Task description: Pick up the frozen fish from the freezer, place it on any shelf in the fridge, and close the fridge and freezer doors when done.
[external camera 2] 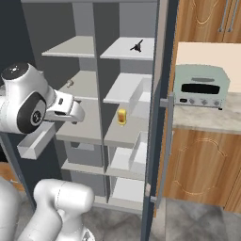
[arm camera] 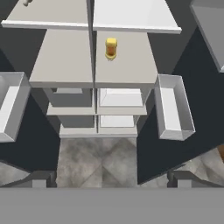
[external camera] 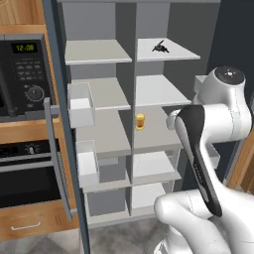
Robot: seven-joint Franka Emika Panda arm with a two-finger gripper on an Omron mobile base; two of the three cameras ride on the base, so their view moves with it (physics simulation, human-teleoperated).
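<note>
Up at about 1 o'clock in the left base view sits the fish [external camera: 160, 47], small and dark with thin spiky fins. It lies on the top board on the right side of the big open unit, around the board's middle. From the right base view the fish [external camera 2: 136, 46] is at 12 o'clock, on that same top board.

It looks hard and stiff, since it is frozen, and very light. It may be slippery, and the thin fins look easy to snap. I think the best place to hold it is across the lumpy middle, not by the fins.

Two boards below it stands a little yellow jar [external camera: 140, 121], well apart from the fish. Both tall doors stand wide open, with white bins [arm camera: 173, 107] on their inner sides.

The gripper [arm camera: 112, 178] has its two fingers spread wide and holds nothing. It points down toward the low boards and the floor, far from the fish.
</note>
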